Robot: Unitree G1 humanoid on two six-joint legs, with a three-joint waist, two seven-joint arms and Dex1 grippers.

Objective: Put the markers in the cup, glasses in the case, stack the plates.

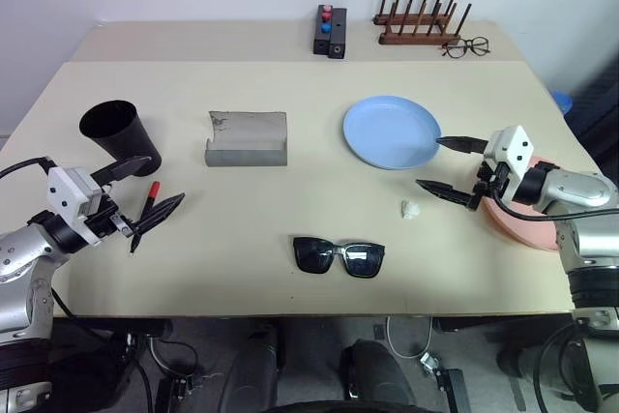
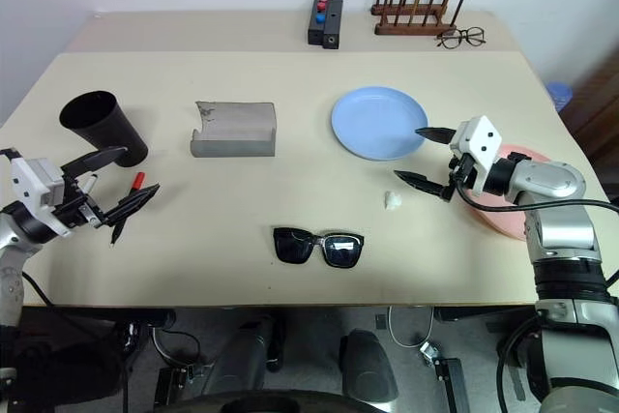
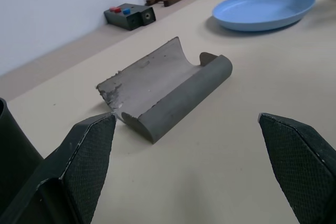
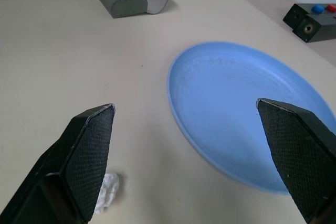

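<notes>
Tabletop [image 1: 290,239]: red-capped marker [image 1: 152,191] just beside open left pincer [image 1: 145,195].

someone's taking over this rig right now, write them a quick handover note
Left gripper: open, empty, by the red-capped marker near the black cup.
Right gripper: open, empty, between the blue plate and the pink plate.
Sunglasses lie on the table at the front centre; the grey case lies open behind them.
Done: nothing yet.
Left: marker into the cup, sunglasses into the case, stack the plates.
The clear eyeglasses at the back are not part of the job.
</notes>
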